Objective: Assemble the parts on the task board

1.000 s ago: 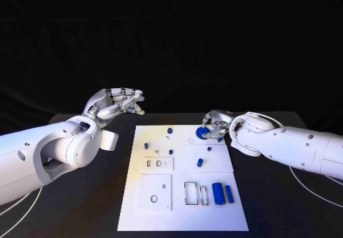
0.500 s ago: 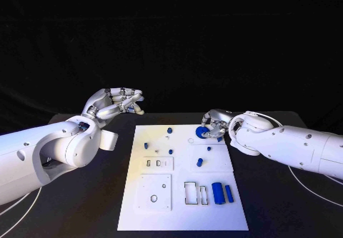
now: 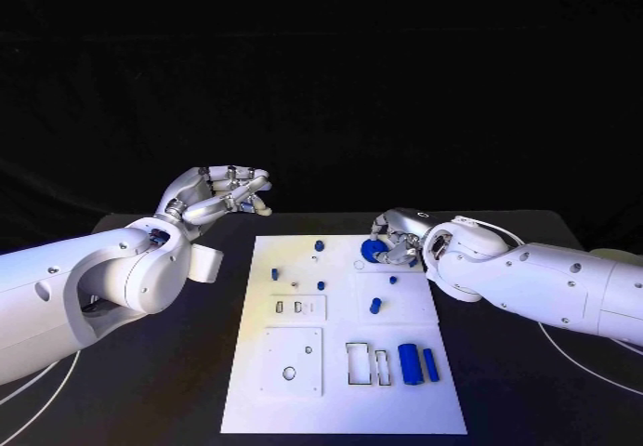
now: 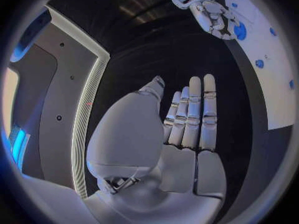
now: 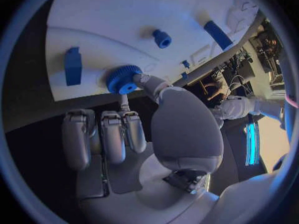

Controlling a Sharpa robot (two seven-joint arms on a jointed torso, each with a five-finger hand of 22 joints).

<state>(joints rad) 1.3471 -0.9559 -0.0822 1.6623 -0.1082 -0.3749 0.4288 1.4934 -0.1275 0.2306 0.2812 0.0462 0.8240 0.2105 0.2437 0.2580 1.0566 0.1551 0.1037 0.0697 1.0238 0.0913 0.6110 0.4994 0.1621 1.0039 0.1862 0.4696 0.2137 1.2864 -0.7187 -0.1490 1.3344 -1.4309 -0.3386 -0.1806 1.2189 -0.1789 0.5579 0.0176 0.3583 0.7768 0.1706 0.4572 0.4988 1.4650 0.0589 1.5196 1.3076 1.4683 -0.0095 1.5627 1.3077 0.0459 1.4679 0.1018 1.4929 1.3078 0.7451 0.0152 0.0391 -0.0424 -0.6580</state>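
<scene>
Right robot hand (image 3: pixel 400 243) pinching blue gear (image 3: pixel 373 249) over task board (image 3: pixel 345 409), left robot hand (image 3: pixel 218 193) released

Matt white task board (image 3: pixel 343 372), ridged blue gear (image 5: pixel 123 78)

You see the task board (image 3: pixel 346 334) lit bright and even from above, almost glaring white against the black table (image 3: pixel 161 390) and a backdrop that falls to full dark, while the arms cast only soft, faint shadows. In both wrist views the fisheye bends straight edges hard toward the rim, where a dark frame closes the circle. In these views a cool blue glow sits at the rim, and your left hand (image 4: pixel 181 129) and right hand (image 5: pixel 143 134) look smooth, evenly lit and slightly soft up close.
</scene>
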